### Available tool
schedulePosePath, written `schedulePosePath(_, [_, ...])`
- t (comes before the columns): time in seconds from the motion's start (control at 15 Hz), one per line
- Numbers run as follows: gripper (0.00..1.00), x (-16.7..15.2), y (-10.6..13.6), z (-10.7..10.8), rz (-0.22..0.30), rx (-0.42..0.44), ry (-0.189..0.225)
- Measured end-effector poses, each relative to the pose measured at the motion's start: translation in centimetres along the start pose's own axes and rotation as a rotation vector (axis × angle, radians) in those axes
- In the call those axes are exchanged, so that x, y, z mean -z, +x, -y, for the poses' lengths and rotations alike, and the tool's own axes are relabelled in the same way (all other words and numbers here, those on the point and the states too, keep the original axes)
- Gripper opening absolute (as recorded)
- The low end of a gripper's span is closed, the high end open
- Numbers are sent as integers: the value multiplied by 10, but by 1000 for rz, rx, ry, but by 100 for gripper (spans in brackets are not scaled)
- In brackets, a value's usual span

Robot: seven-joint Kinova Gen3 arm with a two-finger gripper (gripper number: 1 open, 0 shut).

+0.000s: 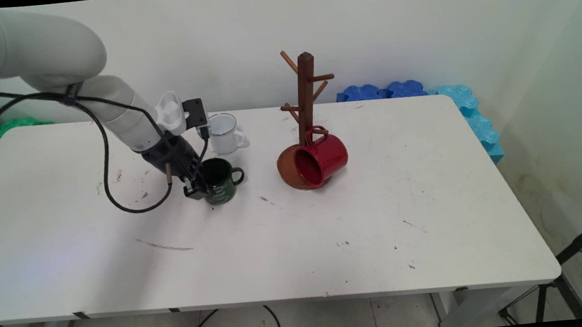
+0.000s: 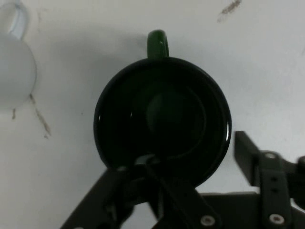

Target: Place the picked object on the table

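The gripper (image 1: 196, 184) is seen low over the table (image 1: 328, 243), left of centre, right at the green mug (image 1: 222, 182). The mug stands upright, its handle turned to the right in the main view.

From the hand view, the gripper (image 2: 193, 150) is found with its fingers well apart. One finger (image 2: 145, 162) is placed over the dark inside of the green mug (image 2: 162, 119), just within the rim. The other (image 2: 243, 143) is kept outside the wall. The rim is thus straddled, and no clamp on it is shown. The mug appears to be resting on the table, not lifted.

Just beyond it, on the far side, a white mug (image 1: 224, 132) is seen upright, close by but apart from the green one.

Further right, a wooden mug tree (image 1: 307, 94) is standing near the table's middle, and one of its pegs is occupied. A red mug (image 1: 322, 158) is hanging by its handle from a low peg of the tree, mouth turned toward the near left and handle up against the post.

Blue foam mats (image 1: 474, 112) are stacked by the wall at the far right.
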Motion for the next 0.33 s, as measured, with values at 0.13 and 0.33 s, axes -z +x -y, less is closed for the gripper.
schedulePosePath(0.13, [100,-1,1,-1,-5,-2,-2])
schedulePosePath(0.33, [100,-3,3,-2,-15,-5,-6])
